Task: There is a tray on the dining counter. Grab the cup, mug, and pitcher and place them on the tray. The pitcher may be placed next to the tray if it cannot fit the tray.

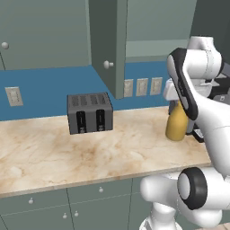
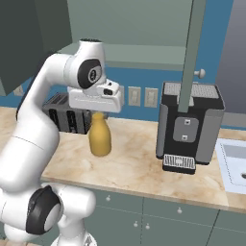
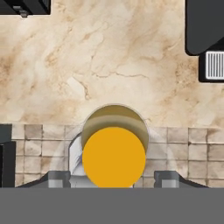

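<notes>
The pitcher (image 1: 176, 128) (image 2: 99, 139), amber with a rounded body and a narrow neck, is held upright in the air in front of a beige marble counter (image 1: 112, 148) fronted by knobbed cabinet doors. My gripper (image 2: 98, 117) hangs straight over it with the neck rising between the fingers. From the hand view I look down on the pitcher's round orange top (image 3: 113, 157). The gripper (image 3: 113, 178) has one fingertip on each side of it. The jaws stand closed on the pitcher's neck, and its base is clear of the counter.
A dark toaster (image 1: 90, 112) (image 2: 67, 115) sits to the left by the wall. A black coffee machine (image 2: 190, 127) stands to the right, with a sink (image 2: 233, 163) beyond it. An open upper cabinet door (image 1: 108, 45) (image 2: 191, 53) juts out over the counter.
</notes>
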